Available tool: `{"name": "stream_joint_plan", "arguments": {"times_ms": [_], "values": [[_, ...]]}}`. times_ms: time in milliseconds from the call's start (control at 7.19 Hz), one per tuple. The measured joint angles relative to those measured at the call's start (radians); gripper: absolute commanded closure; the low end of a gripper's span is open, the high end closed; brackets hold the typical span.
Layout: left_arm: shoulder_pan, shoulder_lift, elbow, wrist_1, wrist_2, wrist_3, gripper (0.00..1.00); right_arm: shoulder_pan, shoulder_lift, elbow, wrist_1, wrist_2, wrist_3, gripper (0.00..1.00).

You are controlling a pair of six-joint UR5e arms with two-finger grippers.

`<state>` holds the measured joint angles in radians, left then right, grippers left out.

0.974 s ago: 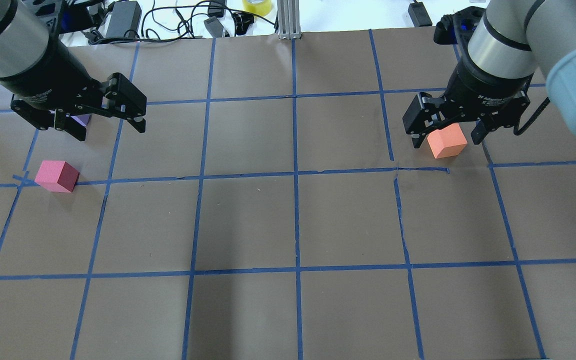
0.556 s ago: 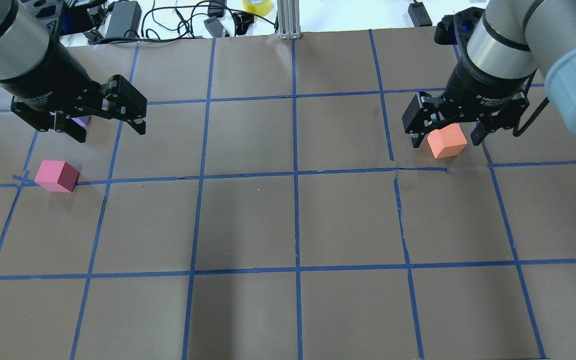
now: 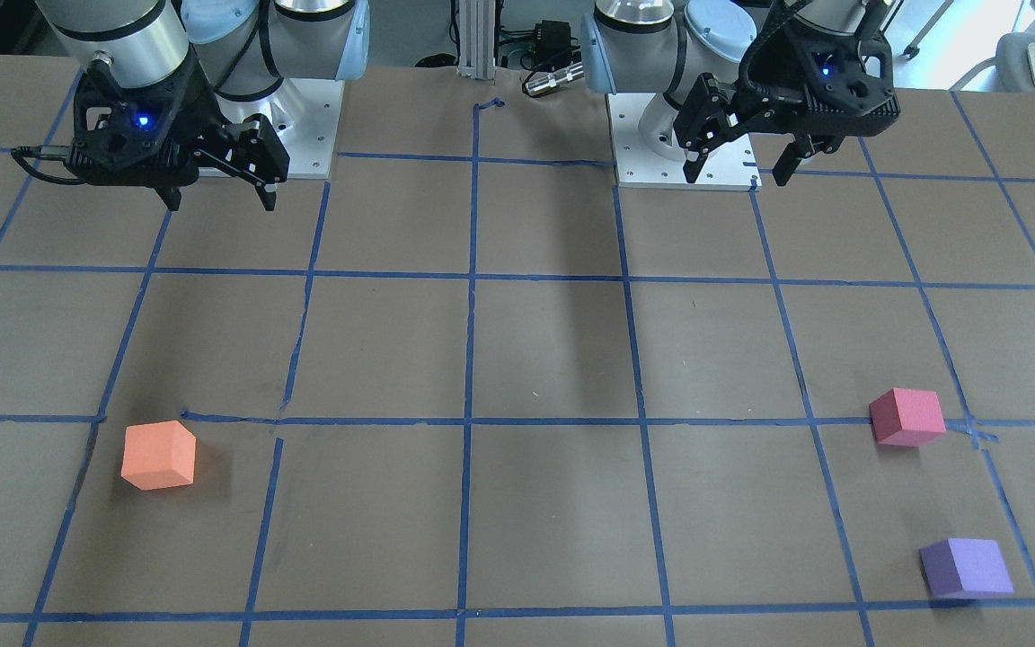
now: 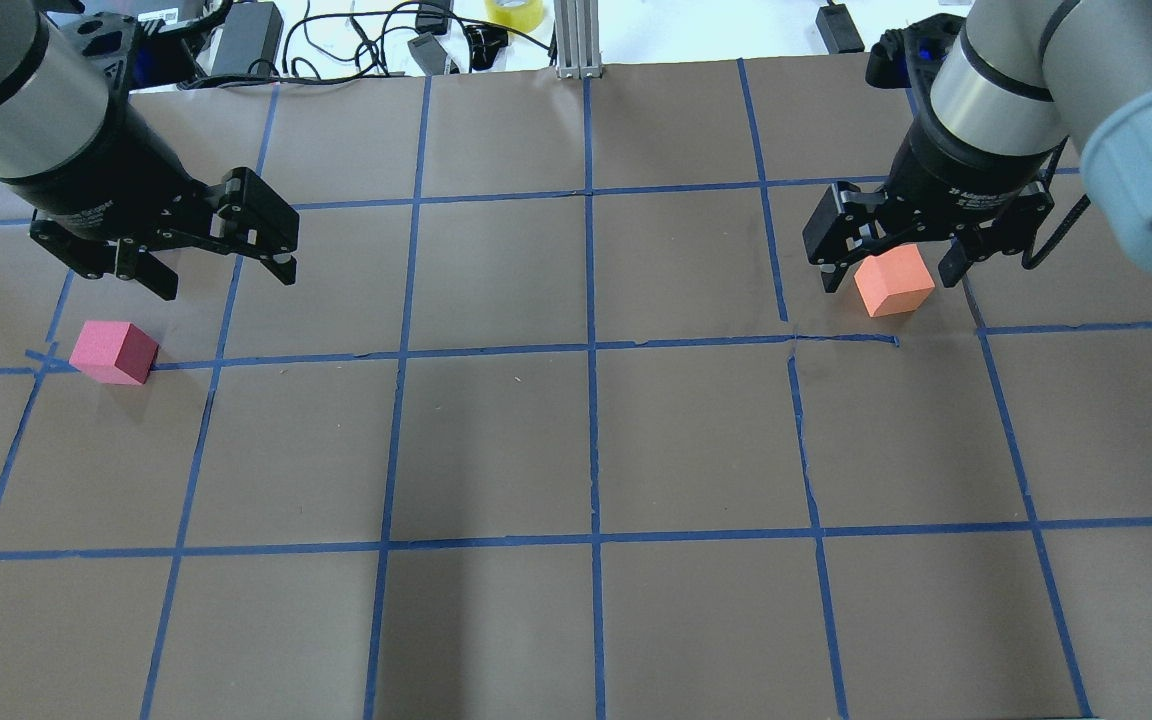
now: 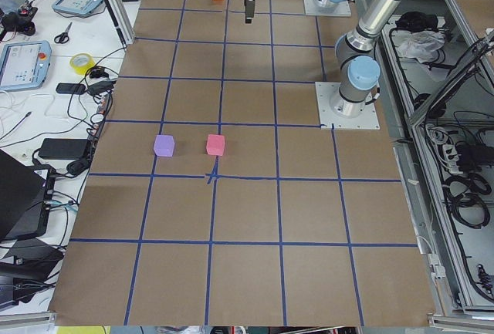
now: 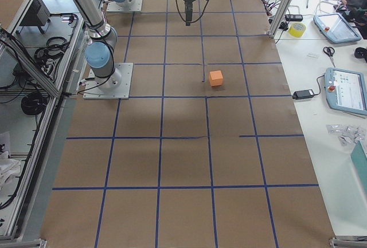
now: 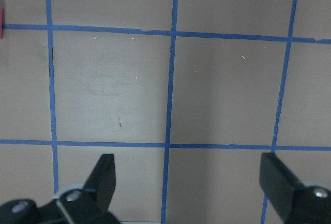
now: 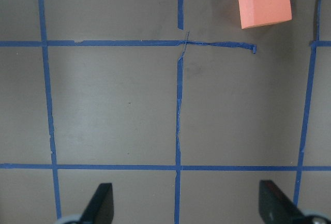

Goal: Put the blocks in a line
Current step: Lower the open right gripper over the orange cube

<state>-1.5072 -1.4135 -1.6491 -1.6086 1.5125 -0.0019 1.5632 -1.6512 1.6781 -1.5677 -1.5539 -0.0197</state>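
L gripper [image 3: 737, 178] shifted slightly; it & R gripper [image 3: 222, 204] both open, empty.

Desk [image 4: 496, 440] covered with brown paper, ruled into squares by blue tape lines [image 4: 594, 440]; one line is ragged and broken near the right [image 4: 841, 340]. On the white strip beyond the far edge are an aluminium post [image 4: 574, 35], yellow tape roll [image 4: 514, 12], black power adapter [image 4: 246, 38] and tangled cables [image 4: 356, 45]. The side bench holds two teach pendants [image 6: 347, 90] and scissors [image 6: 328, 52].
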Motion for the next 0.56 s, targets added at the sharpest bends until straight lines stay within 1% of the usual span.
{"name": "stream_joint_plan", "arguments": {"times_ms": [278,556], "values": [[-0.003,0.001,-0.013,0.003,-0.002,-0.001,0.0,-0.008,0.024,0.0,-0.026,0.001,-0.006,0.0],[-0.005,-0.001,-0.02,0.008,-0.003,-0.003,0.0,-0.02,0.059,0.0,-0.106,-0.002,-0.06,0.0]]}}
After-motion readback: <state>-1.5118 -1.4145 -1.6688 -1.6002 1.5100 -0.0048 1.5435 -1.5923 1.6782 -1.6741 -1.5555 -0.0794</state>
